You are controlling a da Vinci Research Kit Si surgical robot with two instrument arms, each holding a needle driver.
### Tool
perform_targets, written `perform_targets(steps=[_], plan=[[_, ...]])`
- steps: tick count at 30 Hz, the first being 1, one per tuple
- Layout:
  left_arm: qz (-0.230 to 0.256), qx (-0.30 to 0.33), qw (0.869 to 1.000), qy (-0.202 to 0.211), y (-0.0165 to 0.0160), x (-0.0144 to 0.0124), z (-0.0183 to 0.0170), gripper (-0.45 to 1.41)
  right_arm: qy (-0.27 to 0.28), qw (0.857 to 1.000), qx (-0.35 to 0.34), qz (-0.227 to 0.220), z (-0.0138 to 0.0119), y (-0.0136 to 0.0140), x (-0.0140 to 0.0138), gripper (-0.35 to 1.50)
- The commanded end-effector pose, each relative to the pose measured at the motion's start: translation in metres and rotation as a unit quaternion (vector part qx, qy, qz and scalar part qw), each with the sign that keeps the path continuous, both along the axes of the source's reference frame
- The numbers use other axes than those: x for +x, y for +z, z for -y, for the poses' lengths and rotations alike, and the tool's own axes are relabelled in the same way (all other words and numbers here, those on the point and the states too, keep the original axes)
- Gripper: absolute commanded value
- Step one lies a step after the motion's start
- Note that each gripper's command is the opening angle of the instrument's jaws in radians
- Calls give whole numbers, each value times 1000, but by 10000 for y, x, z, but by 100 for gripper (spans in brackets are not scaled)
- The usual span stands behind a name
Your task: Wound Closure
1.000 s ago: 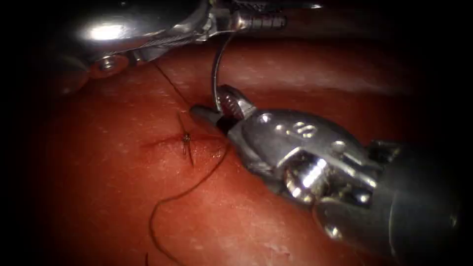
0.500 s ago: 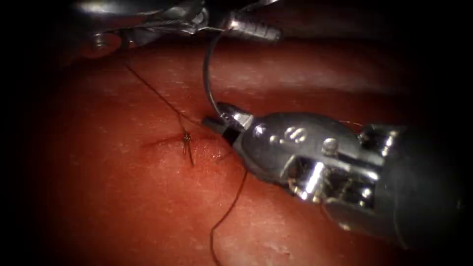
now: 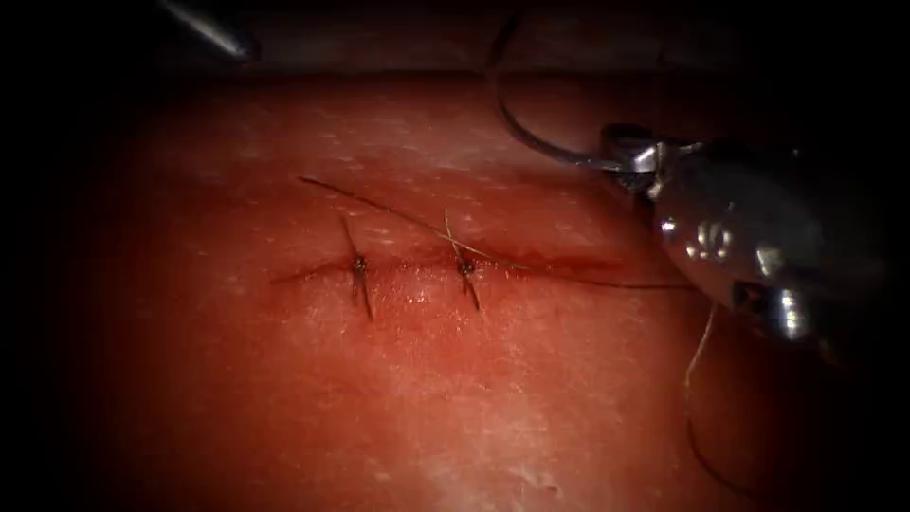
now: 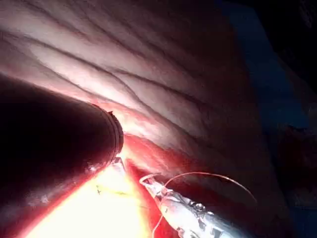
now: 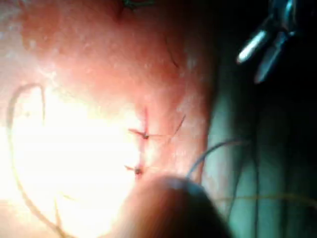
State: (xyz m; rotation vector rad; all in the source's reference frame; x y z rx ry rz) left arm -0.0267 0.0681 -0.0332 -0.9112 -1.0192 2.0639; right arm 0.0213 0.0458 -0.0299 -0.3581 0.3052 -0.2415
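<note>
The cut runs across the tissue with two tied knots on it. In the endoscope view my right tool is at the right end of the cut, shut on the curved needle near one end. The needle arcs up and to the left, free of the tissue. Thread trails from left of the knots across the cut and under the right tool, then loops downward. My left tool is far up at the left, holding nothing. In the right wrist view the left tool is open.
Short cut ends of thread stick out of both knots. Red fluid wets the tissue along the cut. The left wrist view shows the right tool with the needle's arc above the tissue, beside the left arm's dark shaft.
The left tool opened, let go of the needle and drew away to the upper left. The right tool carried the needle up and to the right, pulling thread along and uncovering the second knot.
</note>
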Motion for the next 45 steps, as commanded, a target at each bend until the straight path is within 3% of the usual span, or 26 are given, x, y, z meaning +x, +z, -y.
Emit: perform_targets(steps=[1, 3, 10, 13, 14, 17, 22, 26, 29, 33, 42, 45], plan=[[-7, 18, 1000, -8, 6, -9, -7, 60, -19, 1000, -24, 3, -7, 6, 8, -35], [-23, 58, 998, -19, 8, -16, -11, 47, -54, 997, -62, 11, -15, 9, 5, -35], [-86, 165, 981, -59, 26, -19, -31, 45, -158, 978, -133, 22, -20, 21, 2, -35], [-134, 215, 964, -78, 43, -34, -32, 33, -185, 969, -162, 26, -19, 21, 8, -35], [-152, 249, 953, -85, 51, -43, -30, 33, -195, 966, -169, 32, -17, 21, 11, -35], [-176, 295, 937, -72, 66, -57, -18, 33, -209, 960, -182, 38, -15, 21, 17, -35], [-232, 372, 897, -49, 99, -71, 19, 33, -211, 959, -186, 41, -15, 20, 19, -35], [-226, 400, 888, -38, 107, -73, 23, 35, -215, 957, -189, 44, -13, 20, 23, -35], [-213, 439, 871, -50, 108, -74, 19, 44, -217, 957, -188, 45, -10, 20, 28, -35], [-199, 446, 871, -45, 108, -73, 14, 44, -219, 956, -188, 48, -9, 19, 31, -35], [-208, 473, 854, -50, 98, -73, 9, 43, -220, 956, -189, 50, -8, 20, 32, -35], [-206, 474, 855, -44, 95, -77, 15, 43, -220, 956, -189, 51, -8, 20, 34, -35]])
